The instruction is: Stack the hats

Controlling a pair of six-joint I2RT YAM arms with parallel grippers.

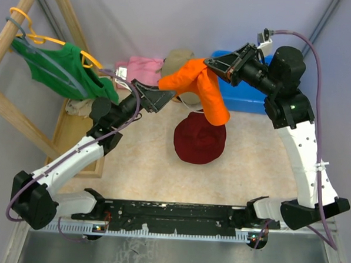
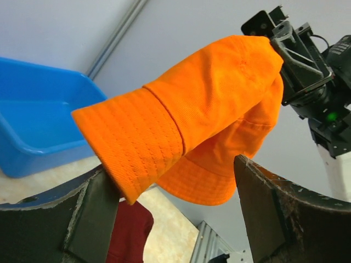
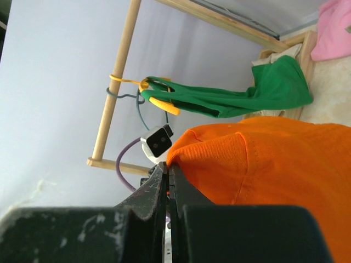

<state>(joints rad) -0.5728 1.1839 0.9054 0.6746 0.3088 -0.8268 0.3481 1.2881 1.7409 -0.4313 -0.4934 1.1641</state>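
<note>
The right hand (image 1: 210, 62), pinched shut on a fold of the orange bucket hat (image 1: 204, 92), holds it aloft over the bench (image 1: 144, 159). The left hand (image 1: 165, 97) stands wide open at the hat's brim, gripping nothing. A dark red hat (image 1: 200, 138) lies flat on the bench just below. A tan cap (image 1: 178, 56) sits at the back beside a pink cloth (image 1: 140, 68), partly hidden by the orange hat.

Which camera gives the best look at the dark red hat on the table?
The top external view: the dark red hat lies almost whole on the table, near the hanging orange bucket hat. The left wrist view catches only a sliver of it at its bottom edge. The right wrist view does not show it.
</note>
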